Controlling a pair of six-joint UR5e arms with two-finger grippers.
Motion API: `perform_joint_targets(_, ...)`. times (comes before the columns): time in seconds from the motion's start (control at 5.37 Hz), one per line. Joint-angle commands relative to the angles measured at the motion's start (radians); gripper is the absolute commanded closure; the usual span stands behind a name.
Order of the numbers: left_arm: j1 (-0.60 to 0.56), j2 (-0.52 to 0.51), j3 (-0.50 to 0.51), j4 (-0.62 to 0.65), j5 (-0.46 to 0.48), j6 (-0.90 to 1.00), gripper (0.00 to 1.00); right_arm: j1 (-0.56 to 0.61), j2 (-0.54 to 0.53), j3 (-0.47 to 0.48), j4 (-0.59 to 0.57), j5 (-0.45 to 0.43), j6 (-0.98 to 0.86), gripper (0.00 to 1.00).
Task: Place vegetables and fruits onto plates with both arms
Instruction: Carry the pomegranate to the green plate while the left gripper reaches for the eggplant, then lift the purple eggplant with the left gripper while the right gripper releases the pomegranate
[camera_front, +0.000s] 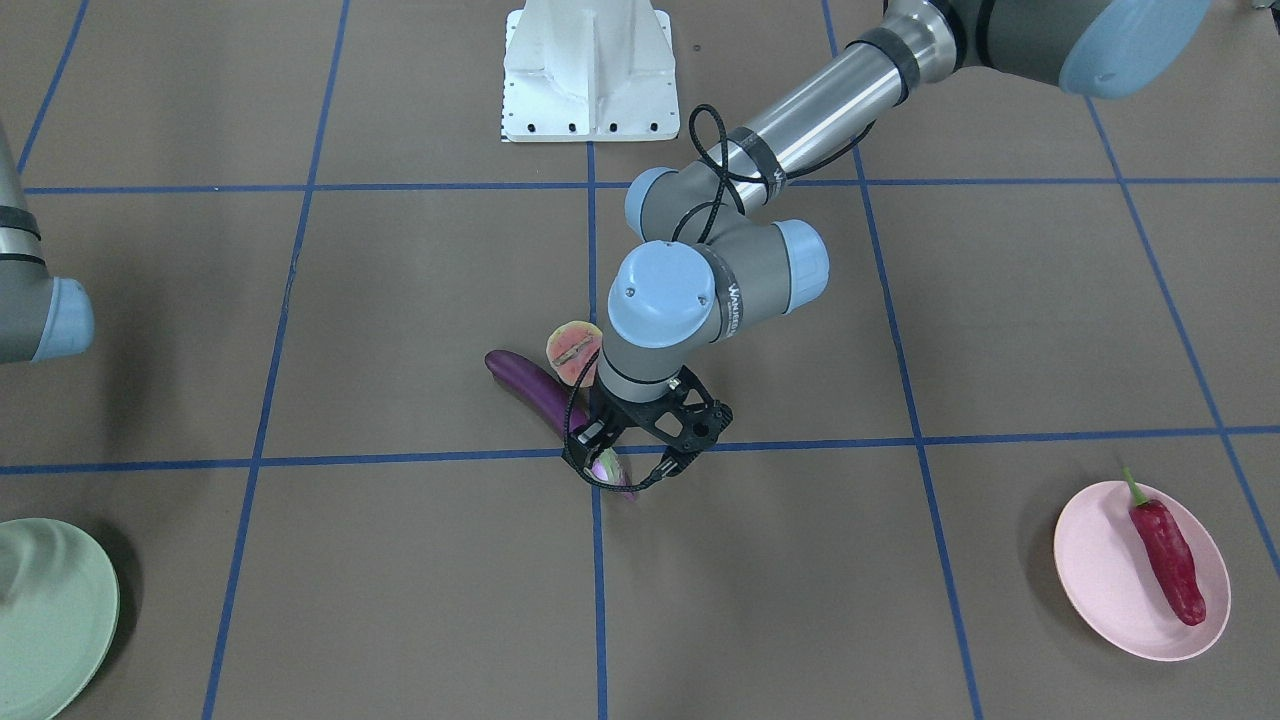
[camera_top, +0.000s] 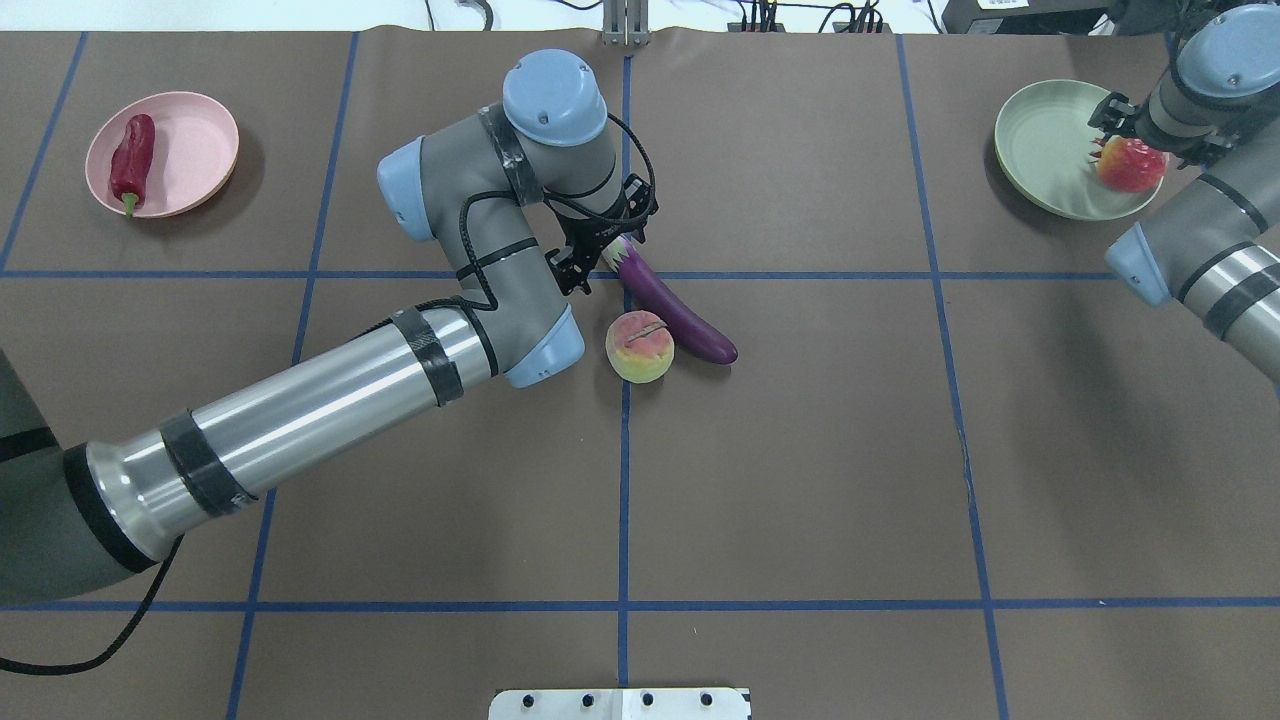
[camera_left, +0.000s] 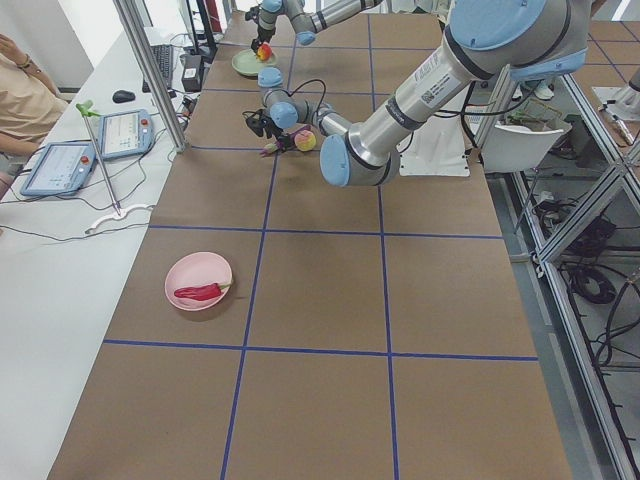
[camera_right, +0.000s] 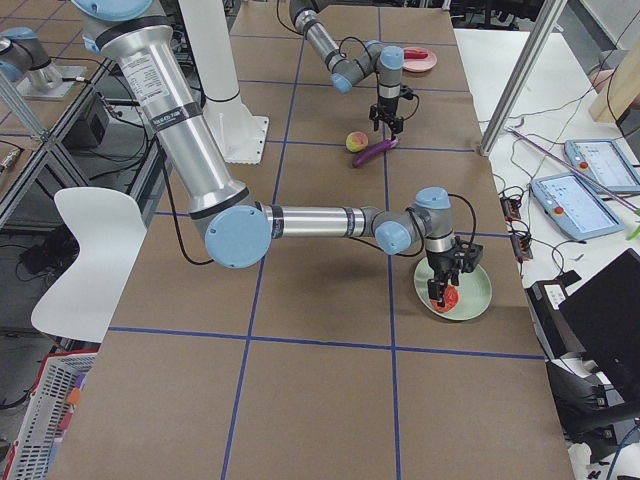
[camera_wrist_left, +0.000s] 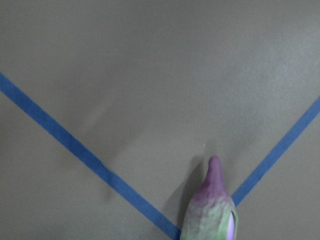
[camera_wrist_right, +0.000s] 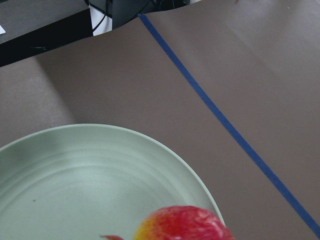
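The left arm (camera_top: 300, 400) and right arm (camera_top: 1228, 278) are silver-grey tubes with black bands (camera_top: 205, 465) and light blue caps (camera_top: 553, 95) bearing small screws. A black cable (camera_front: 712, 150) loops down the left arm towards its skeletal black claw (camera_front: 628, 468).

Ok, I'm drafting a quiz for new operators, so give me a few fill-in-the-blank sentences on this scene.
On the pink plate lies the ___.
The left gripper straddles the cap end of the ___.
The right gripper and the bumpy red fruit are at the ___.
Missing words: chili pepper; eggplant; green plate.
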Motion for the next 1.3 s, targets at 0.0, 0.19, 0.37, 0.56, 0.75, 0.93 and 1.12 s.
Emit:
perform_joint_targets(0.0,0.034,-0.063,0.108,-0.073,0.074,-0.024,0.0,0.001,-0.002,0.005,0.005,0.006,-0.004,0.0)
perform_joint_targets(0.19,0.042,-0.064,0.148,-0.111,0.077,-0.024,0.12,0.001,-0.003,0.007,0.005,0.008,-0.004,0.0)
perform_joint_targets(0.37,0.053,-0.068,0.149,-0.112,0.101,-0.05,0.96,0.002,-0.003,0.019,0.005,0.026,-0.019,0.0)
perform_joint_targets(0.56,0.05,-0.079,0.135,-0.112,0.101,-0.05,1.0,0.002,0.0,0.048,0.003,0.061,-0.021,0.0)
perform_joint_targets(0.75,0.012,-0.096,0.117,-0.11,0.095,-0.036,1.0,0.001,-0.002,0.109,-0.004,0.113,-0.024,0.0)
perform_joint_targets(0.93,-0.027,-0.094,0.098,-0.107,0.08,-0.027,1.0,-0.001,-0.005,0.143,-0.009,0.156,-0.022,0.0)
perform_joint_targets(1.12,-0.045,-0.094,0.093,-0.106,0.051,-0.016,1.0,-0.006,-0.005,0.151,-0.009,0.161,-0.022,0.0)
